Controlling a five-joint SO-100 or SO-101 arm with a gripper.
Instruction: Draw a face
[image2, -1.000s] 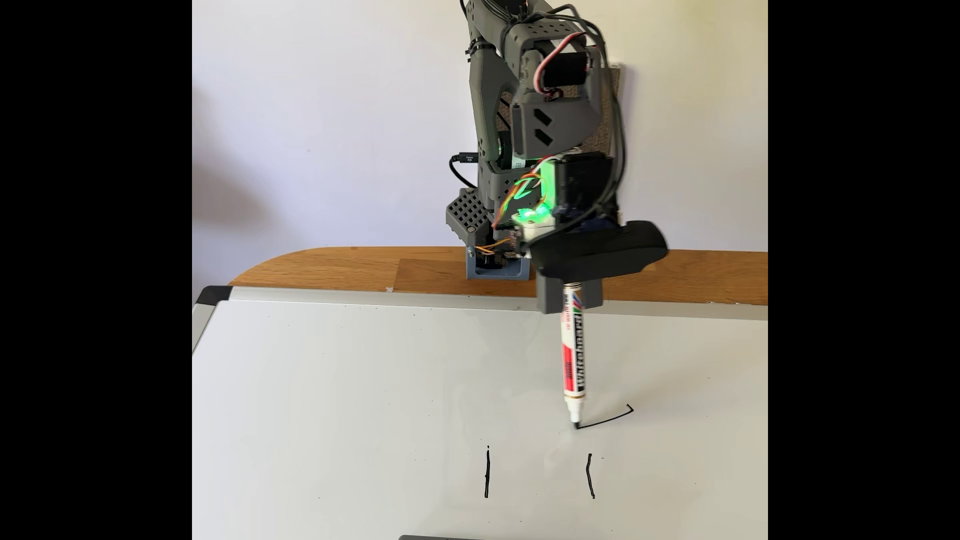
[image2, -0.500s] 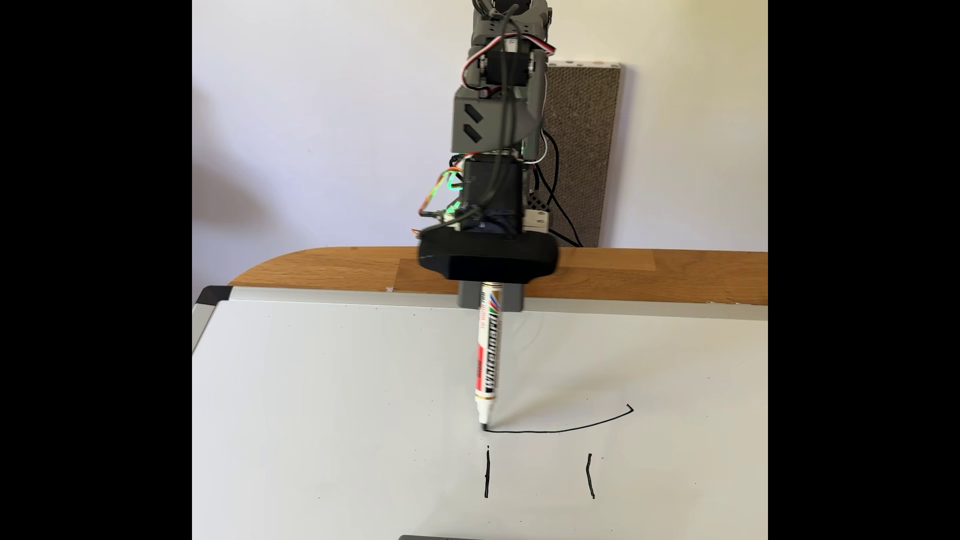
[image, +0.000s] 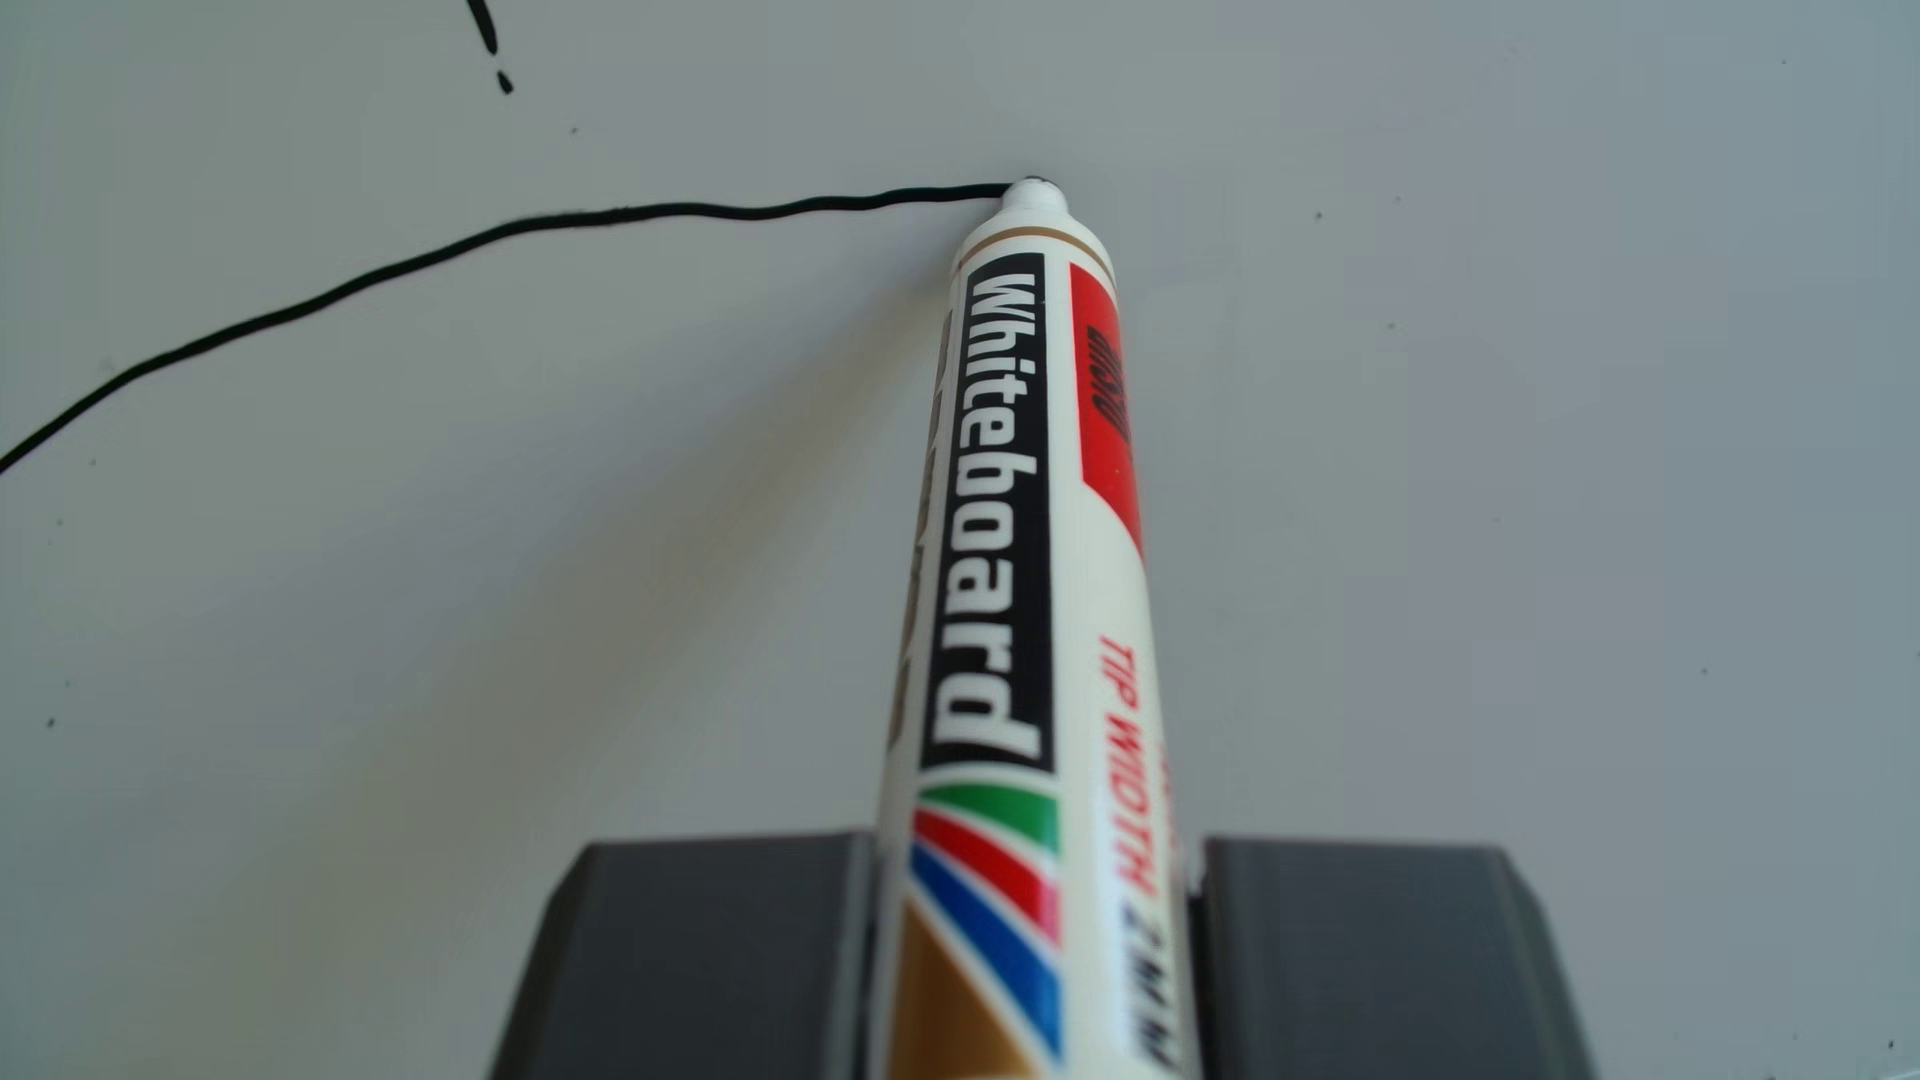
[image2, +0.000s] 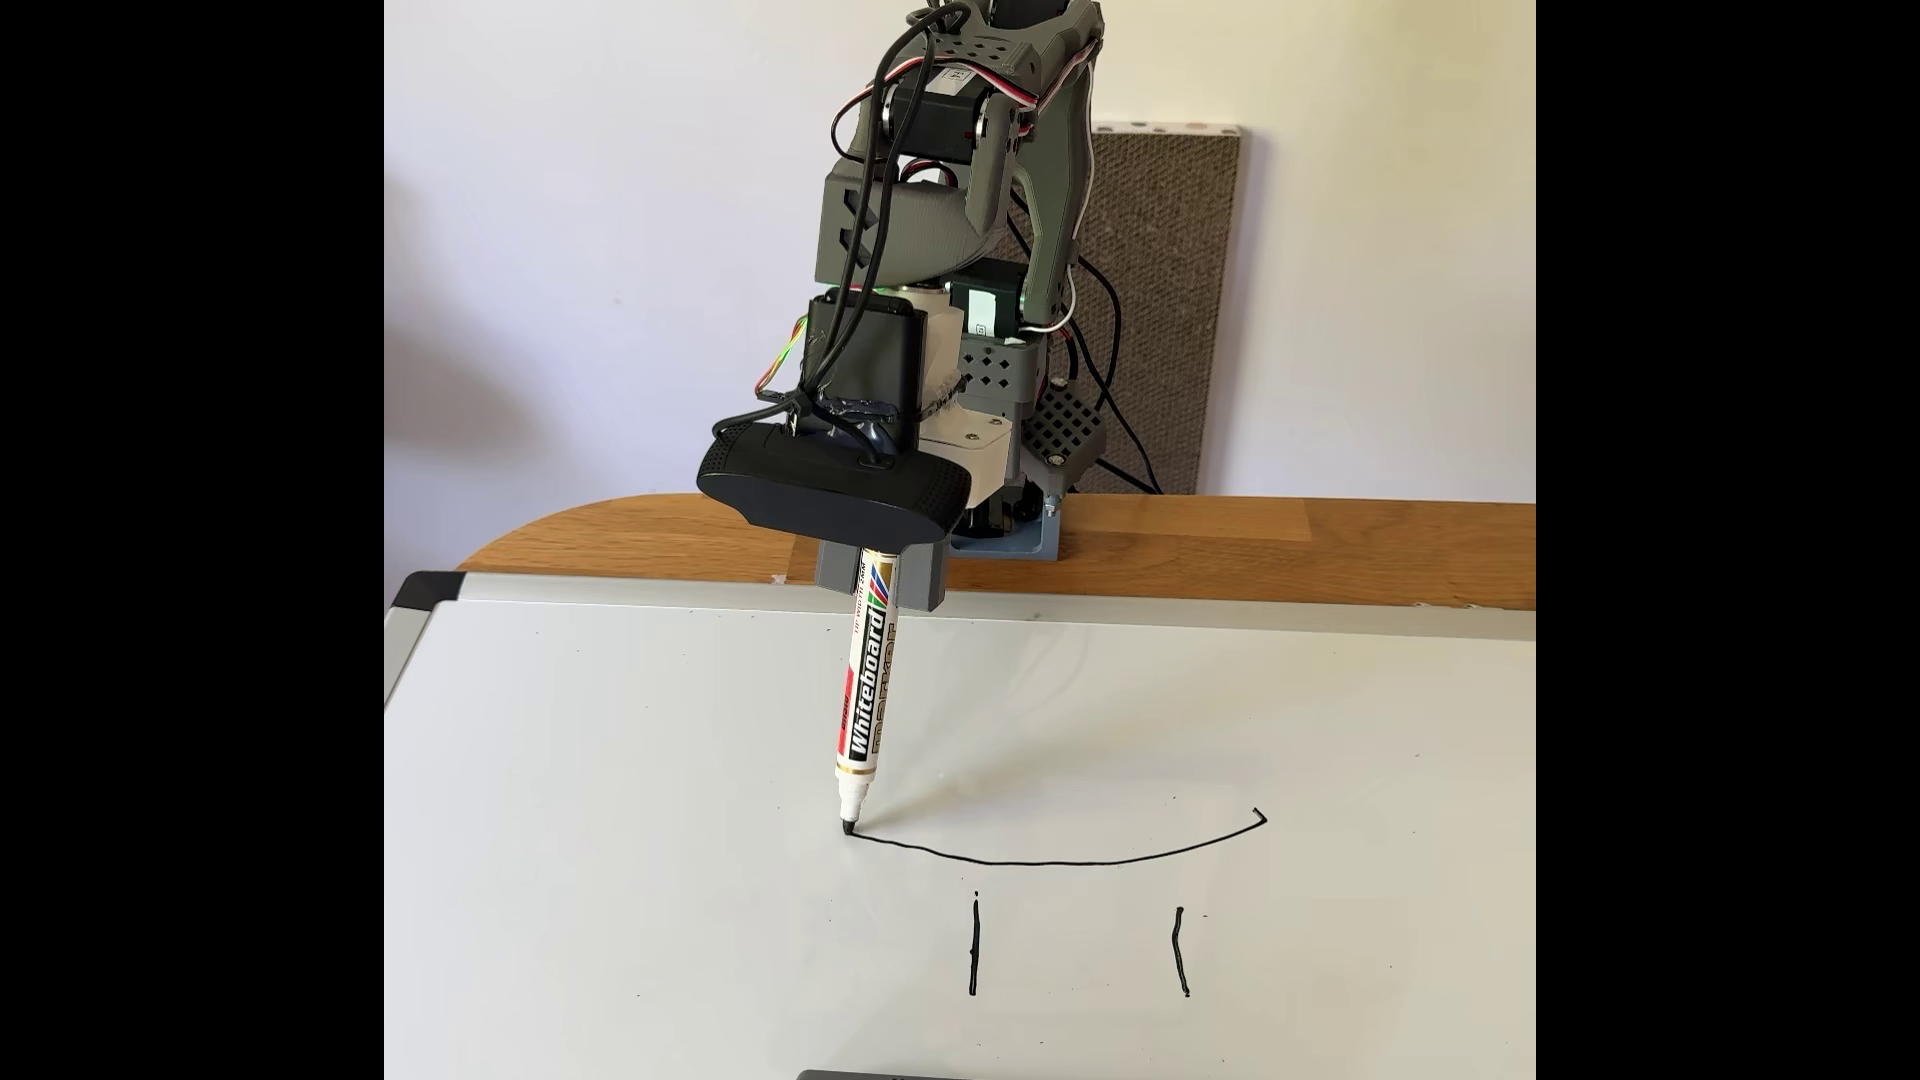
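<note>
1. Gripper (image2: 881, 590): grey, two-fingered, clamped on the marker barrel; its upper body is hidden behind a black camera housing (image2: 831, 498) in the fixed view. In the other view the fingers (image: 717, 955) are cut off by the bottom edge.
2. Whiteboard marker (image2: 865, 706): white barrel, tilted, nib touching the board at the left end of the mouth line. In the other view the nib itself is hidden behind the barrel's shoulder (image: 1034, 197).
3. Face (image2: 1060, 860): black line drawing on the whiteboard (image2: 623, 831); one long shallow curve, with two short upright strokes nearer the camera. In the other view the curve (image: 416, 260) runs off the left edge, and one stroke is cut by the top edge.
4. Dark item at the bottom edge (image2: 862, 1074): cropped, unidentifiable.
5. Wooden table (image2: 1299, 550): beyond the board.
6. Brown textured panel (image2: 1174, 301): leaning on the wall, partly hidden by the arm.
</note>
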